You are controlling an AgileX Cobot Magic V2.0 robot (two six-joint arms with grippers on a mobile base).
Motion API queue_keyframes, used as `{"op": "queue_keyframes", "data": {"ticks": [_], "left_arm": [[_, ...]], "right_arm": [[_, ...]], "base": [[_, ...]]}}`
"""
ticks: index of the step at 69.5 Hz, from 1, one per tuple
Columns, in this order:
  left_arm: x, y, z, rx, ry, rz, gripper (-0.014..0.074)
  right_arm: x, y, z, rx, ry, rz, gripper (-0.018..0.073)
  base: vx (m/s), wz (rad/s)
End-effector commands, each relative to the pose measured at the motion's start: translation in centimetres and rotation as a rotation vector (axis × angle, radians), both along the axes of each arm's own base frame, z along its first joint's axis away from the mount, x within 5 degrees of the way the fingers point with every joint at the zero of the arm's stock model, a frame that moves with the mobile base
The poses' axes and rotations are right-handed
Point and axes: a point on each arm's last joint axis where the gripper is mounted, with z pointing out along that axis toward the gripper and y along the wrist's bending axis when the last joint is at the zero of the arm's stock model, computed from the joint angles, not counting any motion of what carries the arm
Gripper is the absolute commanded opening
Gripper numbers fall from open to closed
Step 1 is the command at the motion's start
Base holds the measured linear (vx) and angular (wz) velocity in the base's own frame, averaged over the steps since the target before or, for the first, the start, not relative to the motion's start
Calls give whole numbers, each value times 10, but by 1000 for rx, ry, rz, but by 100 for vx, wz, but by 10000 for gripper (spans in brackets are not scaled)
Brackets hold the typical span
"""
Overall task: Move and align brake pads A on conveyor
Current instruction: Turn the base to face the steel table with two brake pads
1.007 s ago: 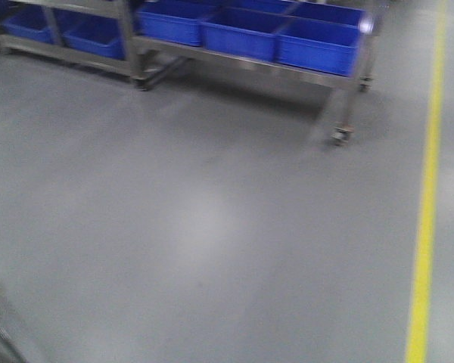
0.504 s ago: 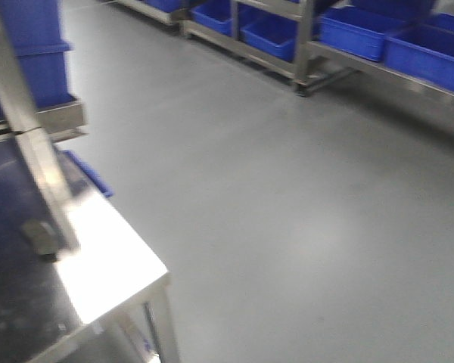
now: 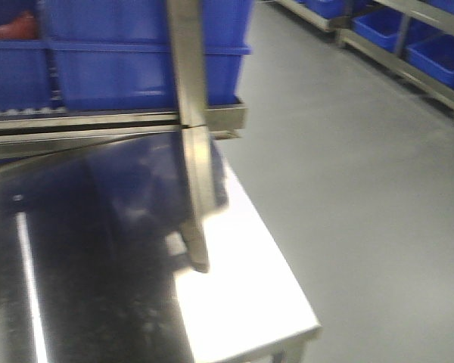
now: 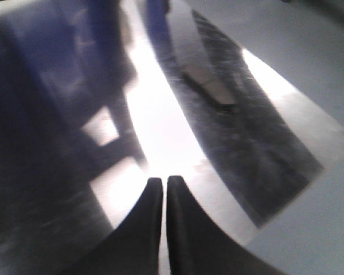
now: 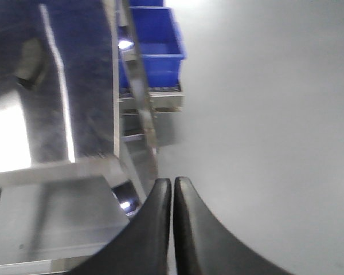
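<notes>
Because every view is smeared and the steel surface (image 3: 250, 302) mirrors like glass, the main hazard is misjudging where things truly sit: the steel post (image 3: 188, 68) throws a long reflection across the surface, easily mistaken for solid metal, and an arm swung carelessly could strike the real post. What looks like one brake pad (image 4: 209, 86), dark and oblong though too blurred to confirm, lies flat on the surface on the near side of the post, beside its reflection; it would likely skid on polished steel if nudged rather than gripped. Left end effector (image 4: 163, 180): fingers pressed together, nothing between them, hovering over the surface, with the pad ahead and to its right, well apart. Right end effector (image 5: 172, 181): likewise closed and empty, hanging over the floor (image 5: 264, 114) beyond the post, the pad (image 5: 30, 60) far off on the post's other side. Neither can take a pad until its fingers part. Conveyor not identifiable in any view, so the drop point is unknown.
</notes>
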Motion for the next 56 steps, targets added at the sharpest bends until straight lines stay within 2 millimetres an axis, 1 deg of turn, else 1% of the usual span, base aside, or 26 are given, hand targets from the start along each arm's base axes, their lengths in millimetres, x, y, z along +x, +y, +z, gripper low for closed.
{"op": "queue_keyframes", "data": {"ticks": [1,16,27,40,56], "left_arm": [[4,-1,13,-32,-73,4,-6],[4,-1,13,-32,-73,4,-6],[4,-1,13,-32,-73,4,-6],[4,-1,13,-32,-73,4,-6],[4,-1,13,-32,-73,4,-6]], "right_arm": [[4,-1,13,5,-82,-11,-6],[4,-1,13,5,-82,-11,-6],[4,-1,13,5,-82,-11,-6],[4,-1,13,5,-82,-11,-6],[4,-1,13,5,-82,-11,-6]], "base": [[15,74],[15,70],[13,51],[7,28],[3,8]]}}
